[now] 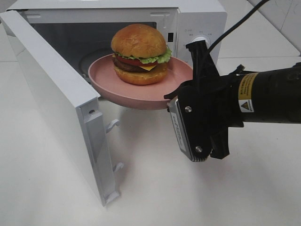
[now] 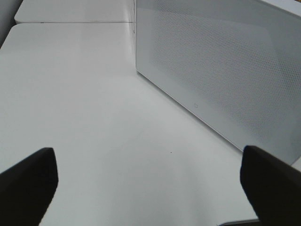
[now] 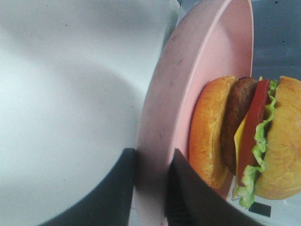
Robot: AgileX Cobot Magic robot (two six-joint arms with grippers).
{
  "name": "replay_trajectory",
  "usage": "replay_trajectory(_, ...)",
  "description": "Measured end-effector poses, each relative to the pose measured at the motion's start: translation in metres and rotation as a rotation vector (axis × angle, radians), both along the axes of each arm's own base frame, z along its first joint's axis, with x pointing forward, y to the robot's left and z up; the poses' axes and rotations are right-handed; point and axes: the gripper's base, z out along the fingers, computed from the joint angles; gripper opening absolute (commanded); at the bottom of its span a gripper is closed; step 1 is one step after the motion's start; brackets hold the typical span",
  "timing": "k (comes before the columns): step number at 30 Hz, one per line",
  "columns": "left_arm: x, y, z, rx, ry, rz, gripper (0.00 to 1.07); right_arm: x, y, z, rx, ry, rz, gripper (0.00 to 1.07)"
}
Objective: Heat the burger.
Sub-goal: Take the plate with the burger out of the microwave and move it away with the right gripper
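Right gripper point(image 1: 175, 100) on burger point(image 1: 140, 54) plate point(image 1: 141, 92)

The right hand point(image 3: 150, 188) is clamped tight, while the left hand point(image 2: 148, 188) stands spread wide.

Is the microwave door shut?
No, the microwave door stands swung wide open, and the right gripper holds the plate with the burger at the opening.
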Motion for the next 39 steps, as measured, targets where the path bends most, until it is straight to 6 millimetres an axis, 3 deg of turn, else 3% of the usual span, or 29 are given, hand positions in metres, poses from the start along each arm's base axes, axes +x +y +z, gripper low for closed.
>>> replay_trajectory(19,0.0,0.0,0.0,0.0,0.0,0.0,0.98,-0.044,-0.05,0.022,-0.078,-0.004,-0.11,0.0)
replay_trajectory(33,0.0,0.0,0.0,0.0,0.0,0.0,0.98,-0.077,-0.095,0.044,-0.144,0.051,-0.295,0.0)
replay_trajectory(39,0.0,0.0,0.0,0.0,0.0,0.0,0.98,-0.084,-0.104,0.045,-0.143,0.096,-0.361,0.0)
